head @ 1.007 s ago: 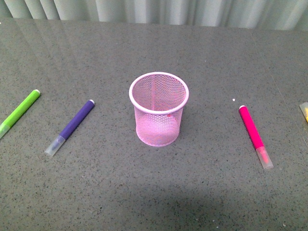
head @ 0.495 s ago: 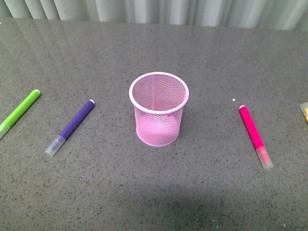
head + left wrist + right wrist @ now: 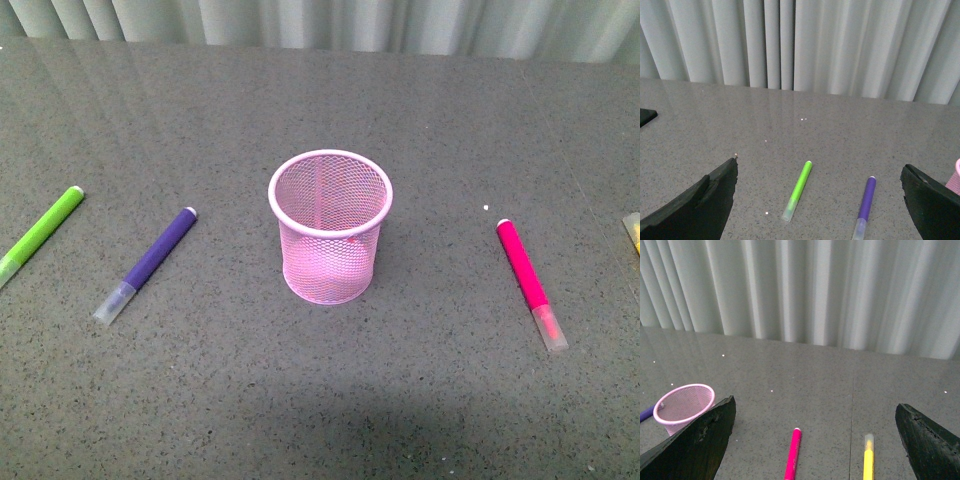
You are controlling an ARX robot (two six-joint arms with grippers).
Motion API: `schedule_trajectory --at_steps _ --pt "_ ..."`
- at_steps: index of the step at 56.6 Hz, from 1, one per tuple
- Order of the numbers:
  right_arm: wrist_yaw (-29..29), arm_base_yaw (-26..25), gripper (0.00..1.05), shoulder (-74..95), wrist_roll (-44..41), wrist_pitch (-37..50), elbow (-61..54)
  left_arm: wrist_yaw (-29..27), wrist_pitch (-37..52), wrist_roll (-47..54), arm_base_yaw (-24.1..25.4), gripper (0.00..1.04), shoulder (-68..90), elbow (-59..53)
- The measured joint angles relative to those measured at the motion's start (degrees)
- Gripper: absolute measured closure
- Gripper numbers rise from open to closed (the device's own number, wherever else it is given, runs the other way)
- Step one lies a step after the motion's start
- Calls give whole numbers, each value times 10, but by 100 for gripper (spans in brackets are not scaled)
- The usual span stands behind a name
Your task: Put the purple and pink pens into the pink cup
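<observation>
The pink cup (image 3: pixel 330 227) stands upright in the middle of the grey table, a round mesh holder with nothing in it. To its left lies the purple pen (image 3: pixel 150 262), flat, clear cap toward the front. The pink pen (image 3: pixel 530 280) lies flat to the right. Neither arm shows in the front view. My left gripper (image 3: pixel 820 200) hangs open above the table; between its wide-apart fingers the purple pen (image 3: pixel 866 202) shows. My right gripper (image 3: pixel 815 440) is open too, with the pink pen (image 3: pixel 793 454) lying below and the cup (image 3: pixel 684 406) beside one finger.
A lime-green marker (image 3: pixel 40 233) lies at the far left of the table, also seen as a green marker (image 3: pixel 798 190) in the left wrist view. A yellow marker (image 3: pixel 868 460) lies beside the pink pen. Pale curtains (image 3: pixel 320 20) hang behind the table's far edge.
</observation>
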Motion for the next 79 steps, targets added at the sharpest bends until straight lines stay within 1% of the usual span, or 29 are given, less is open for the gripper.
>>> schedule_trajectory --at_steps 3,5,6,8,10,12,13,17,25,27,31,36,39,42,52,79 --pt "0 0 7 0 0 0 0 -3 -2 -1 -1 8 1 0" --pt "0 0 7 0 0 0 0 -54 -66 -38 -17 8 32 26" --pt "0 0 7 0 0 0 0 -98 -127 -83 -39 8 81 59" --pt "1 0 7 0 0 0 0 -151 -184 -142 -69 8 186 114" --pt "0 0 7 0 0 0 0 -154 -176 -172 -82 8 260 145" --pt "0 0 7 0 0 0 0 -149 -149 -182 -87 8 325 175" --pt "0 0 7 0 0 0 0 -143 -129 -189 -85 8 370 198" --pt "0 0 7 0 0 0 0 -126 -89 -186 -76 8 469 254" --pt "0 0 7 0 0 0 0 -48 -52 -107 -63 8 630 382" --pt "0 0 7 0 0 0 0 -28 -52 -89 -57 8 665 413" --pt "0 0 7 0 0 0 0 -15 -52 -59 -45 8 746 478" --pt "0 0 7 0 0 0 0 27 -74 -73 -32 8 842 549" --pt "0 0 7 0 0 0 0 40 -85 -87 -32 8 897 588" --pt "0 0 7 0 0 0 0 41 -94 -89 -34 8 946 617" --pt "0 0 7 0 0 0 0 67 -112 -87 -49 8 1026 659" --pt "0 0 7 0 0 0 0 84 -117 -44 -60 8 1141 685"
